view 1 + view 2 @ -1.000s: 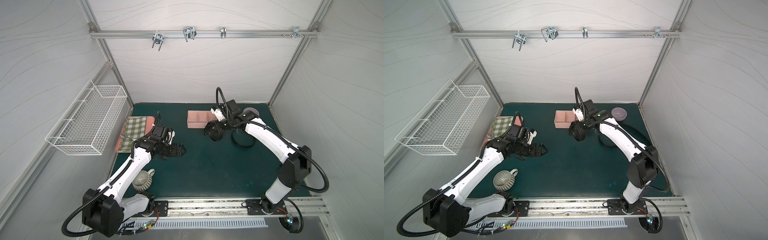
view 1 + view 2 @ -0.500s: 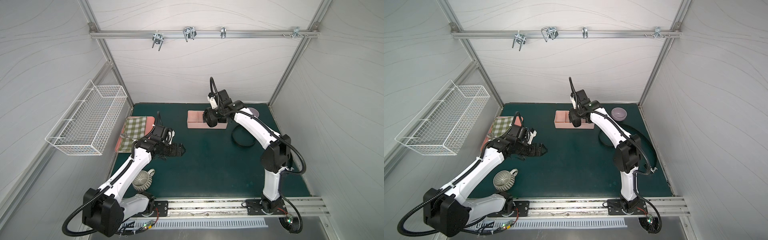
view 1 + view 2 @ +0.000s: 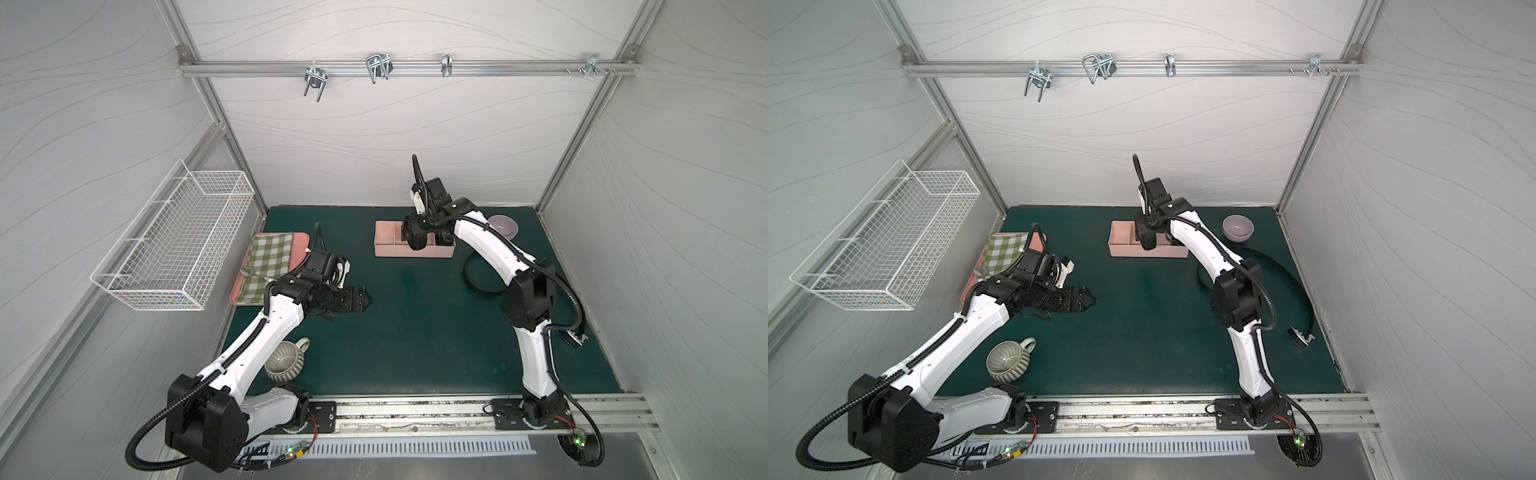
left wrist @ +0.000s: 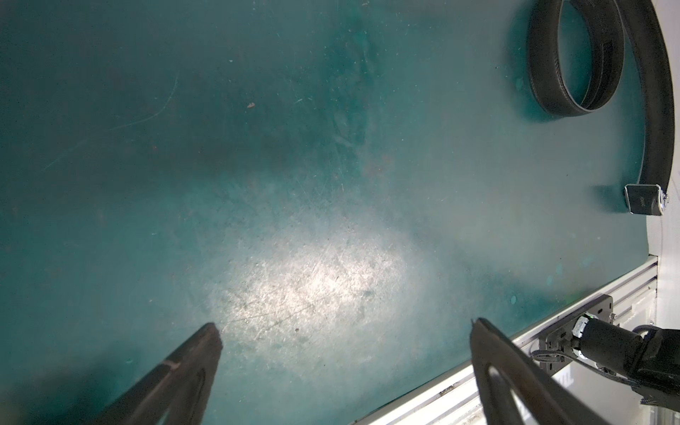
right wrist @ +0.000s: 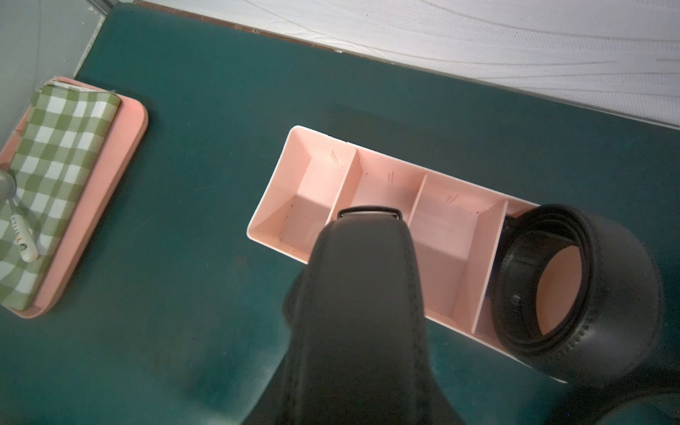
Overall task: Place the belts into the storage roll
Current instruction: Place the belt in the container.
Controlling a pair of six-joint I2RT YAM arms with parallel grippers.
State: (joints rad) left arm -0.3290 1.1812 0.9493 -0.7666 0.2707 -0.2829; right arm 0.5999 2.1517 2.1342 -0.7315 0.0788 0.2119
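Only the right wrist view clearly shows a coiled belt (image 5: 574, 294) inside the storage roll (image 5: 390, 184). The right gripper (image 3: 417, 237) clamps a second belt (image 5: 357, 294); the left gripper (image 4: 346, 327) gapes.

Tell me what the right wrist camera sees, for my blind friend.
A rolled black belt fills the foreground, hanging over the pink storage roll. Another rolled belt sits in its end compartment. A pink tray with checked cloth lies nearby on the green table.

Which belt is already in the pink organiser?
The rolled belt in the organiser's end compartment. The held belt hangs in the right pincer above the organiser; the loose belt lies on the mat.
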